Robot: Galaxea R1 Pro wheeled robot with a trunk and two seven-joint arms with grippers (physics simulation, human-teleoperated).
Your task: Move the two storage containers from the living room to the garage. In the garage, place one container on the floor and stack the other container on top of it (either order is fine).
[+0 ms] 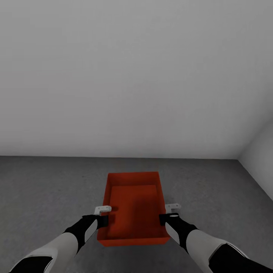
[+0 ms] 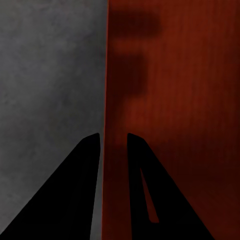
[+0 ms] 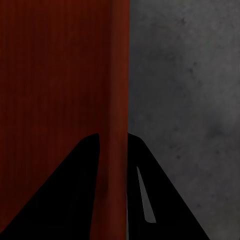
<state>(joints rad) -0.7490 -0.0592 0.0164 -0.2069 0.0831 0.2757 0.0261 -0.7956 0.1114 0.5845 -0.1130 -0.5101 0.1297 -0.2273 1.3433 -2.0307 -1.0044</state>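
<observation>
Both fingers (image 2: pixel 95 150) pinch container (image 1: pixel 133 204) side walls; floor (image 1: pixel 49 189) open around.

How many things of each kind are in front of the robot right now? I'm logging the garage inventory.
Orange-red storage container: 1
Claws, left claw and right claw, each straddling a side wall of the container: 2
Total: 3

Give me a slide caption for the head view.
Both hands, left hand and right hand, grip opposite side walls of an orange-red container over the garage floor.
</observation>
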